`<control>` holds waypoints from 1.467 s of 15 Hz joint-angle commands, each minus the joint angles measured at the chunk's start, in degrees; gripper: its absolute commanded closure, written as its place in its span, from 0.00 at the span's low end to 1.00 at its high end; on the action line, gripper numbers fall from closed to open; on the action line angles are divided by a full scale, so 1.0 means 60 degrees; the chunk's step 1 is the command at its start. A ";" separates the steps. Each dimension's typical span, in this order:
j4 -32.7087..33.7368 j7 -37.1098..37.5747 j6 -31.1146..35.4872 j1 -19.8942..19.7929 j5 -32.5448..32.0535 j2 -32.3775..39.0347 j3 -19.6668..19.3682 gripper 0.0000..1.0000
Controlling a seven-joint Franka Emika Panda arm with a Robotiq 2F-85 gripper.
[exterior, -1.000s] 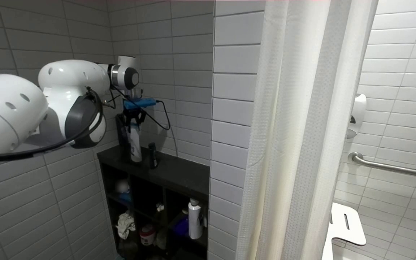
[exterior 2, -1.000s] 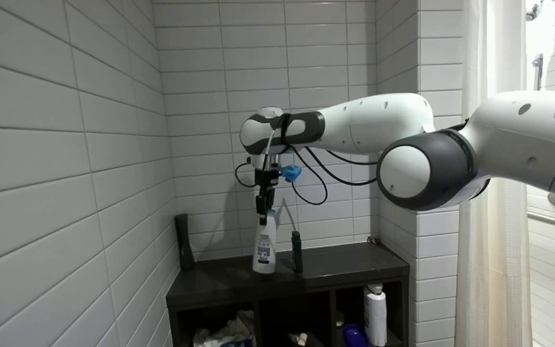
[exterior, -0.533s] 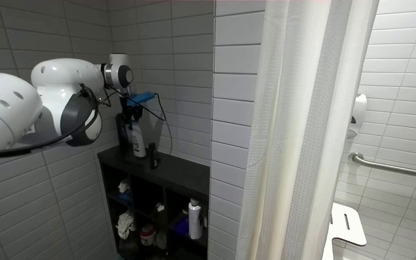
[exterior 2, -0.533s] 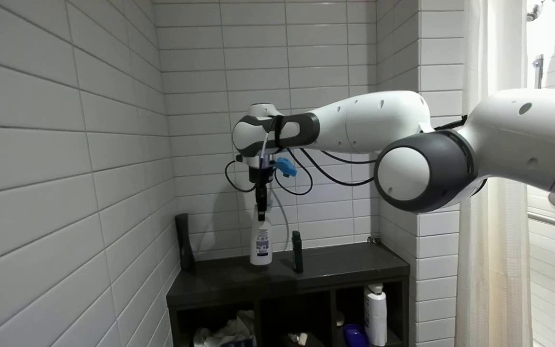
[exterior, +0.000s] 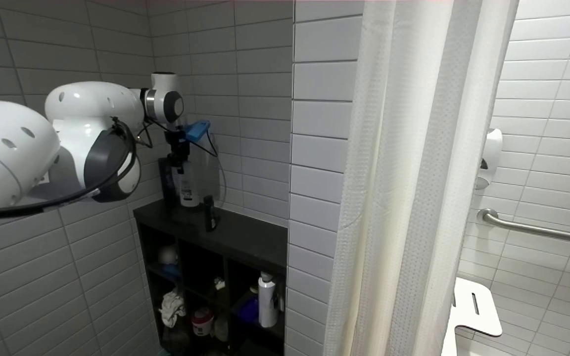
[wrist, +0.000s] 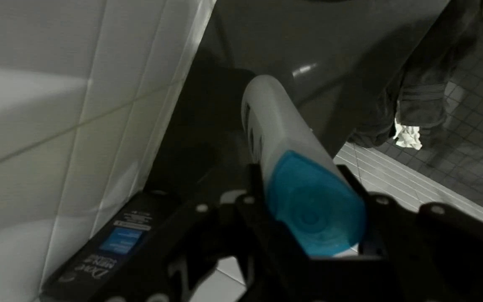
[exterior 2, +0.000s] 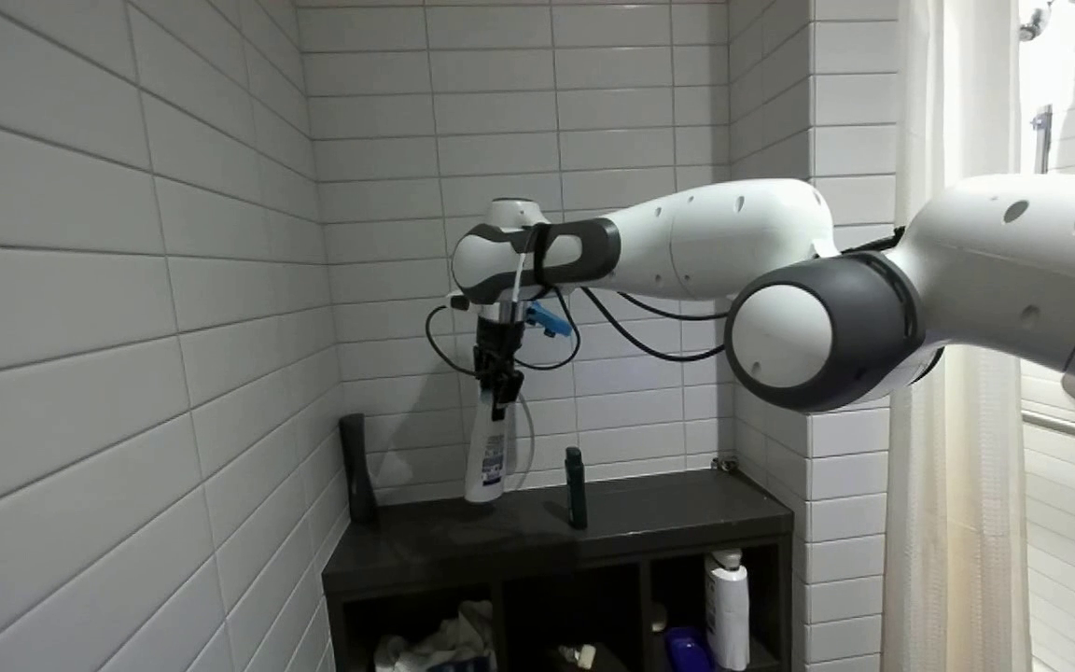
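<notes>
My gripper [wrist: 300, 180] is shut on a white bottle [wrist: 281, 121] with a translucent blue cap [wrist: 312, 205]. One finger is on each side of the cap. In an exterior view the gripper [exterior 2: 495, 397] points down and the bottle [exterior 2: 487, 459] hangs tilted, its base toward the lower left. Its base appears to be just above the dark shelf top [exterior 2: 668, 504]. In an exterior view the bottle [exterior: 186, 190] is also seen below the gripper [exterior: 178, 158]. A small dark green bottle [exterior 2: 576, 487] stands to the right of the held bottle.
A tall dark bottle [exterior 2: 356, 471] stands by the corner wall. A black Dove bottle [wrist: 107, 247] is near the tiled wall in the wrist view. Shelf compartments hold a white bottle [exterior 2: 728, 611], a purple item [exterior 2: 688, 649] and cloth [exterior 2: 449, 639]. A shower curtain [exterior: 413, 173] hangs beside.
The gripper has moved up and to the left in an exterior view with the bottle in it. The bottle has turned, and its base has swung left and up into a tilt.
</notes>
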 commanded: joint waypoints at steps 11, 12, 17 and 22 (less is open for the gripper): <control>0.0183 -0.2054 -0.1284 -0.0697 0.1187 0.0185 0.0580 0.82; 0.0186 -0.2056 -0.1353 -0.0706 0.1179 0.0184 0.0569 0.82; 0.0161 -0.2022 -0.1560 -0.0664 0.1059 0.0145 0.0447 0.82; -0.0176 -0.1884 -0.1374 -0.0470 0.0694 -0.0171 0.0081 0.15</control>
